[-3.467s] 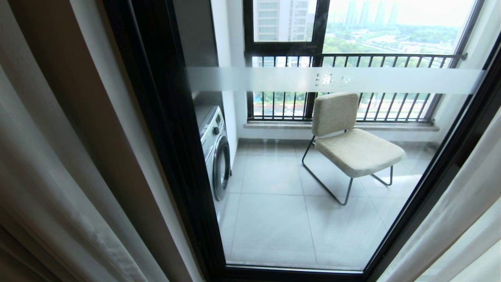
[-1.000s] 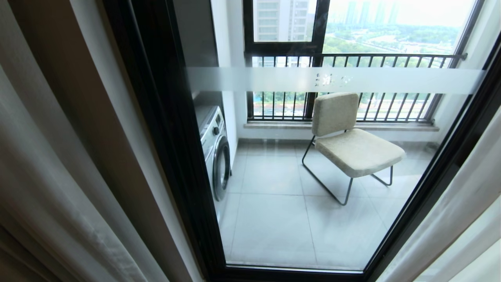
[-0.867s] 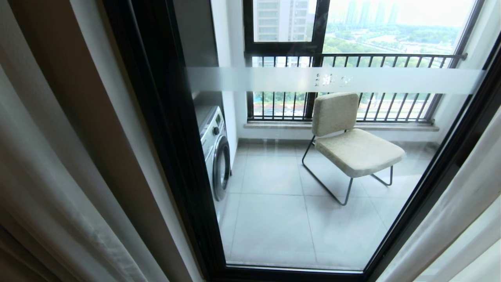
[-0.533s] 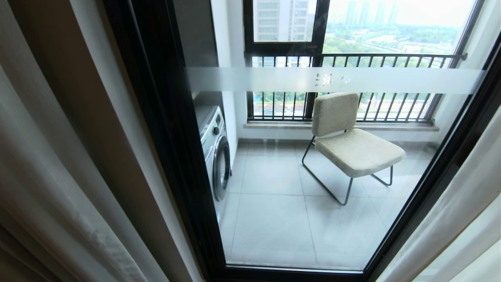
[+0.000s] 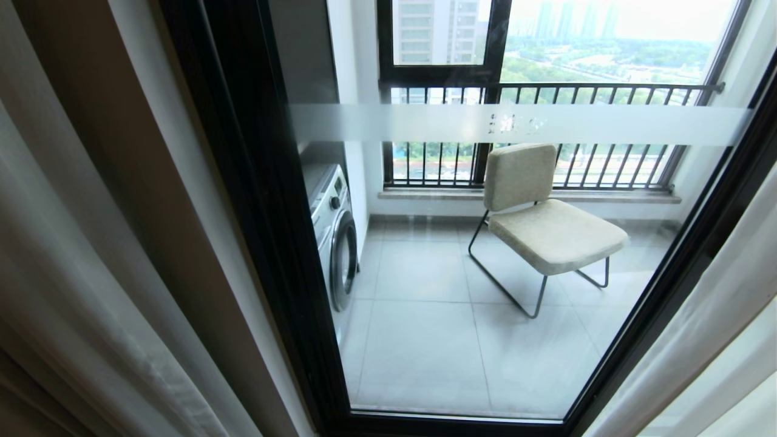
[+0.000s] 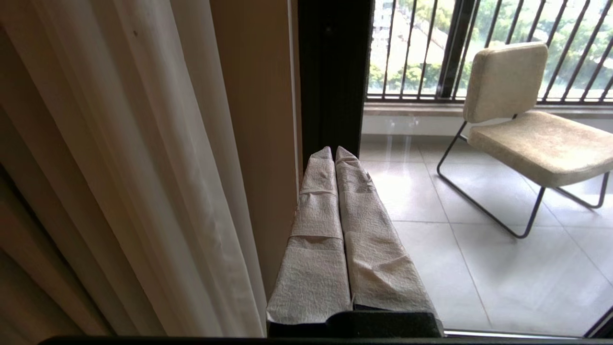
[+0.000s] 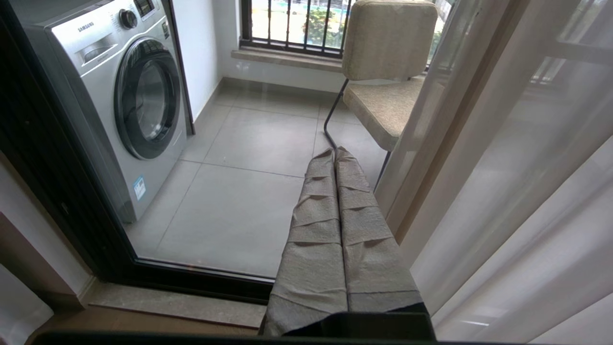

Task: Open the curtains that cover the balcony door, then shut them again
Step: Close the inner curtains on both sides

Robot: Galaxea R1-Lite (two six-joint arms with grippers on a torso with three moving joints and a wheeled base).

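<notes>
We cannot read the small lettering on the frosted band (image 5: 516, 124) across the balcony door (image 5: 485, 340); it is too small. The curtains (image 5: 79, 291) run past the head view's edges on both sides, so we see neither their tops nor their hems. The door's black frame cuts off the washing machine (image 5: 334, 237) on its left side, showing only its front edge. Both arms lie outside the head view. In the right wrist view, a sheer fold veils part of the chair (image 7: 383, 72).
</notes>
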